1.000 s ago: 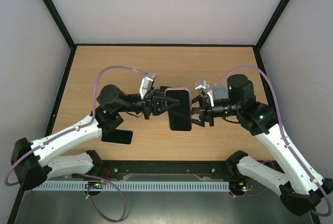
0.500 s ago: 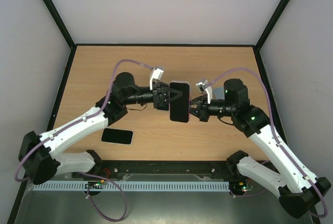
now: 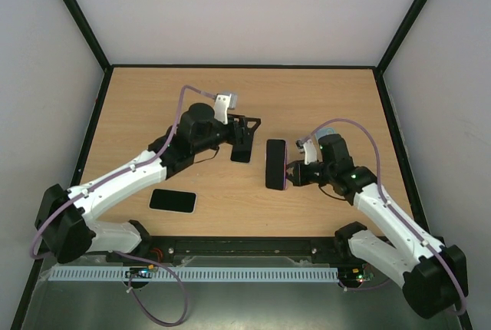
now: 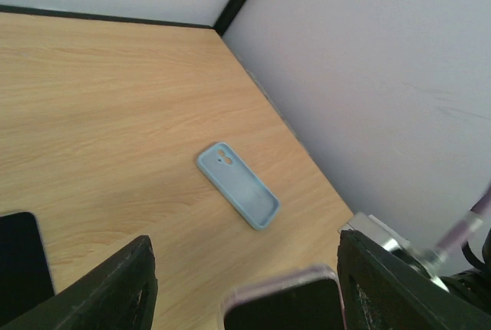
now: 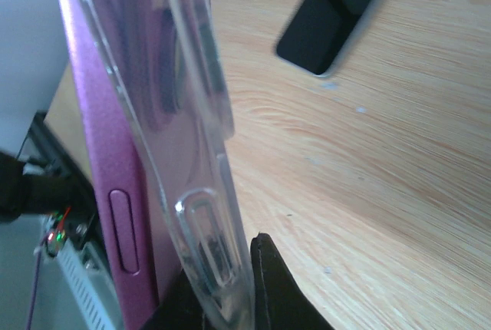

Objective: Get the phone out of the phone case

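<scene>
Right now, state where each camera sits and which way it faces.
Top external: high behind the robot, looking down at the table; both arms show.
Left wrist: looks past the open left fingers at a blue case on the table.
Right wrist: looks along the cased phone that the right fingers grip, a black phone beyond.
Shared: all three show the cased phone.
</scene>
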### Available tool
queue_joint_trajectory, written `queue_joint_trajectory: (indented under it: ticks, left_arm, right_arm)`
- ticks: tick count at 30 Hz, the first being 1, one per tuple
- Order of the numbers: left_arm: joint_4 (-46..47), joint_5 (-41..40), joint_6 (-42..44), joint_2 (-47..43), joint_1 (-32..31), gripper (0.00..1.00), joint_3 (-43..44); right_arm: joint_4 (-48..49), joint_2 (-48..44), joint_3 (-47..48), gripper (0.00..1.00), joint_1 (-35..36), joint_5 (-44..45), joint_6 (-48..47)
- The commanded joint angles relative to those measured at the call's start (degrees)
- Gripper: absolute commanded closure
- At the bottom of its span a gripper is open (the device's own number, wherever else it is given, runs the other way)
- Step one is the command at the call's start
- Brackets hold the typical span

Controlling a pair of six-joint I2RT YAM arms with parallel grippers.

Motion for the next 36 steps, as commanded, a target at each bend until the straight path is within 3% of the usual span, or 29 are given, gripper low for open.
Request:
queue_joint_trajectory:
  ticks: [1,7,15,25,36]
  left_arm:
    - [-3.24,-12.70,1.66,-2.08,-4.17,0.38,-3.23]
    - [-7.07,-28.31,3.71,0.19,-13.46,0.41,-5.83]
    - [-3.87,-35.90,7.57,7.73,-23.92,0.40,-6.52]
    - [-6.21,-38.19,15.85,22.87,-29.77,0.41,0.63]
    - [-15.36,-54.20,14.50,35.62,-34.20,0.51,9.93]
  right_arm:
    - [4.40,5.32,0.98,0.98,-0.91,4.68,5.56]
    - [2.20,14.99,3.88,0.98,-1.26,8.88,8.21]
    - [3.52,21.04,2.59,0.98,-2.64,11.09,12.03]
    - [2.95,34.16,5.41,0.98,-3.91,8.91,10.62]
    - [3.39,35.61,5.35,0.98,-4.21,6.74,9.80]
